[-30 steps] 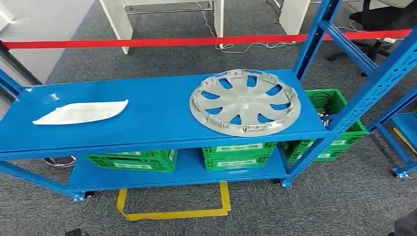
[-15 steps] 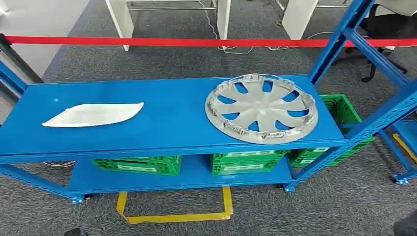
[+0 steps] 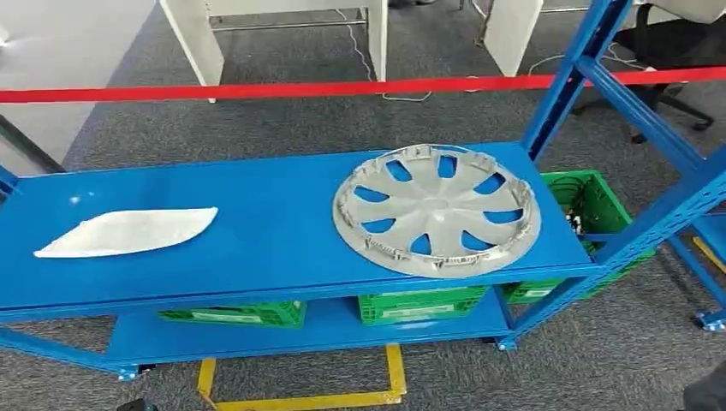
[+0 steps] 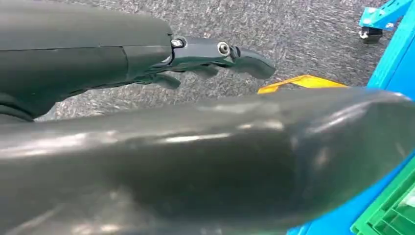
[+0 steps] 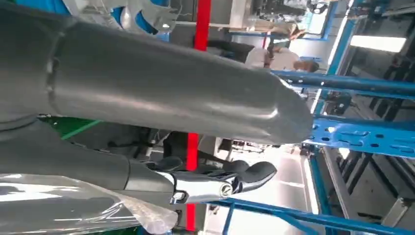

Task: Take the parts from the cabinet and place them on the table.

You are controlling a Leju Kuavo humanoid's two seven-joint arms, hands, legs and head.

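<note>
A silver hubcap (image 3: 437,210) lies flat on the right half of the blue cabinet's top shelf (image 3: 274,223). A flat white part (image 3: 128,231) with pointed ends lies on the left half of the same shelf. My left hand (image 4: 88,63) hangs over grey carpet beside the cabinet's blue frame, its fingers (image 4: 230,51) stretched out and apart with nothing in them. My right hand (image 5: 147,98) also holds nothing, its dark fingers (image 5: 240,177) loosely extended beside blue racking. Both hands are apart from the parts.
Green crates (image 3: 411,304) stand on the lower shelf, and another (image 3: 591,201) sits behind the right upright (image 3: 569,73). A red barrier tape (image 3: 342,87) runs behind the cabinet. A yellow floor marking (image 3: 300,398) lies in front. A person (image 5: 274,56) stands far off.
The whole picture has shifted as the camera moved: the cabinet sits lower and more to the left than half a second ago. The parts lie as before on the shelf.
</note>
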